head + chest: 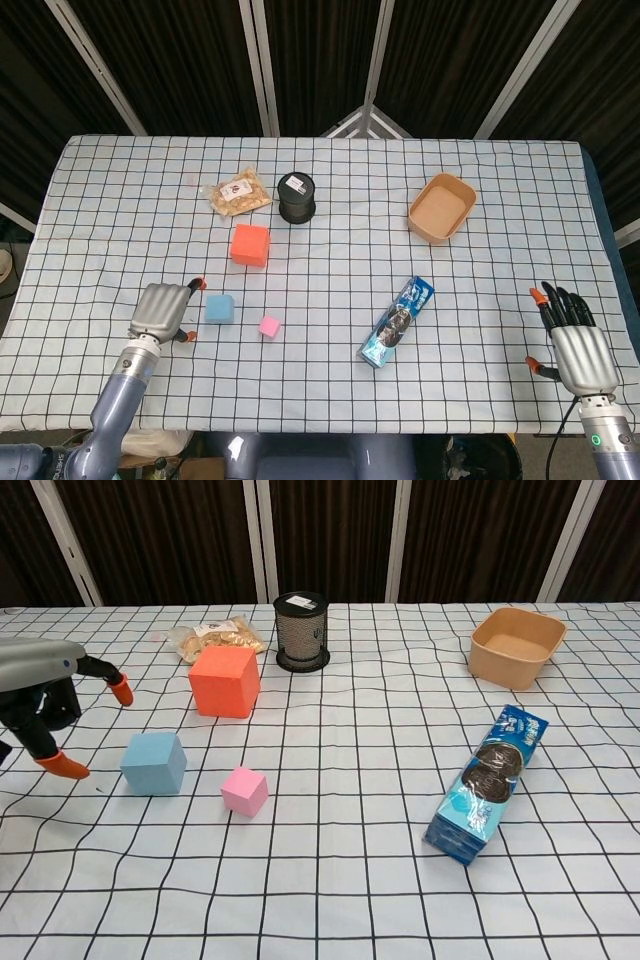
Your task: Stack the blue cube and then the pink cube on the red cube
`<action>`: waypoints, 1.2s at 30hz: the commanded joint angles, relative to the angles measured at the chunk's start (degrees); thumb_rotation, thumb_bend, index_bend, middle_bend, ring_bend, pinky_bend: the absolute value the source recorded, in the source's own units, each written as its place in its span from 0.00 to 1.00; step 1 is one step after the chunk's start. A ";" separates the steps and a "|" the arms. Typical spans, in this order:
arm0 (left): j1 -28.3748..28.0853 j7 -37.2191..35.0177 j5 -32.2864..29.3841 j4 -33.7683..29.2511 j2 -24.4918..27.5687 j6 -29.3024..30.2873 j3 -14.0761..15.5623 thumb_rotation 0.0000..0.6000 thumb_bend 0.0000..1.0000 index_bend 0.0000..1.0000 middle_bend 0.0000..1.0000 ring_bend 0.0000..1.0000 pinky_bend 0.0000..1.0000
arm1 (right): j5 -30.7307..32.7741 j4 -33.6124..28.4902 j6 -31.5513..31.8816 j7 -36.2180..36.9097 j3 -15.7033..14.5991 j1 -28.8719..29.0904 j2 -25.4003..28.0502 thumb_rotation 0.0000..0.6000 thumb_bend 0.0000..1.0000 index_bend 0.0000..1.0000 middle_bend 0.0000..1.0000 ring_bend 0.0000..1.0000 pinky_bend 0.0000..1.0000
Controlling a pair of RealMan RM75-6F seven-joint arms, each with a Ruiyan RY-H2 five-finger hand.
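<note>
Left robot hand [45,705] spread wide, empty, just left of blue cube [154,763]; pink cube [245,790] lower centre-left, red cube [225,680] above; right robot hand [575,340] wide, lower right.

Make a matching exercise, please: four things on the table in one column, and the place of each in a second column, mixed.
Things:
1. blue cube
2. pink cube
3. red cube
4. cookie package

Places:
A. in front of the snack bag and the black mesh cup
B. just beside the open left hand
C. lying flat on the right half, nearer than the tan bowl
D. between the blue cube and the cookie package, closer to the cube

Pairs: 1-B, 2-D, 3-A, 4-C
</note>
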 commanded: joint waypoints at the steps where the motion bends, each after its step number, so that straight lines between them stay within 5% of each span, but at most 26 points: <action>1: -1.04 2.03 -0.34 0.94 -1.68 1.97 0.34 1.00 0.09 0.25 0.88 0.68 0.65 | 0.01 0.05 -0.02 -0.06 -0.01 0.03 -0.05 1.00 0.11 0.00 0.00 0.00 0.09; 36: -5.47 4.44 -4.50 9.04 -9.43 2.81 0.82 1.00 0.18 0.31 0.88 0.68 0.66 | 0.65 0.26 -0.34 0.99 0.06 0.15 0.22 1.00 0.11 0.00 0.00 0.00 0.09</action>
